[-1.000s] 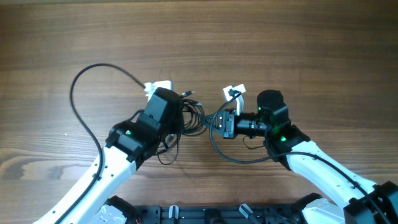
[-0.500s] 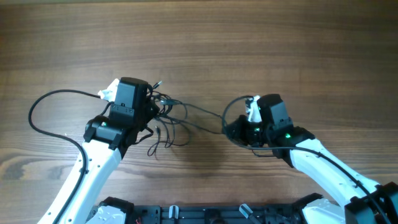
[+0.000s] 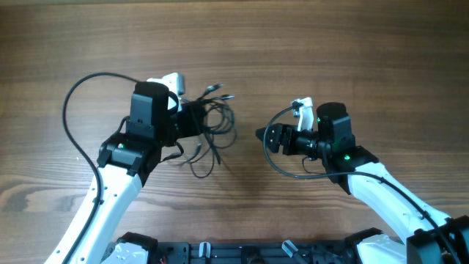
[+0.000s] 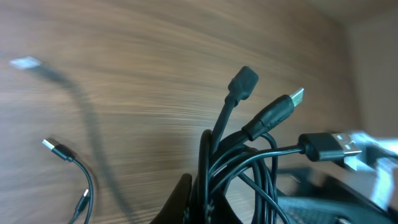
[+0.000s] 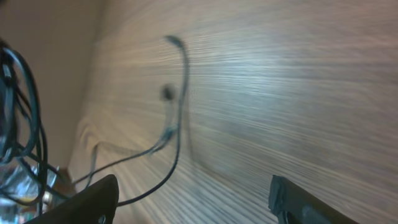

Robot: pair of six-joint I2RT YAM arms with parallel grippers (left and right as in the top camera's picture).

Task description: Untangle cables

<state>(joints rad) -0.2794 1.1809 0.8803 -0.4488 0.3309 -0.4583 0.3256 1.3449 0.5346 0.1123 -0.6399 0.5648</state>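
Observation:
The cables (image 3: 212, 121) form one tangled black bundle right of my left gripper (image 3: 187, 117), which is shut on several strands. In the left wrist view the cables (image 4: 249, 155) rise out of the left gripper (image 4: 208, 190), with three plugs fanning upward and two loose ends (image 4: 59, 151) hanging above the wood. My right gripper (image 3: 265, 137) points left at the bundle, a short gap away, and stands open. In the right wrist view the right gripper (image 5: 196, 199) is wide open with nothing between its fingers; the cables (image 5: 18, 118) show at the left edge, with one thin strand (image 5: 177, 106) trailing over the table.
The wooden table (image 3: 352, 51) fills the view. A thick black arm cable (image 3: 73, 125) loops wide to the left of the left arm. Another thick arm cable (image 3: 282, 167) curls around the right wrist. The arms' base (image 3: 242, 253) lines the near edge.
The right gripper has opened and let go of the strand that was stretched between the arms. The bundle has drawn back to the left gripper, which has shifted away from the base.

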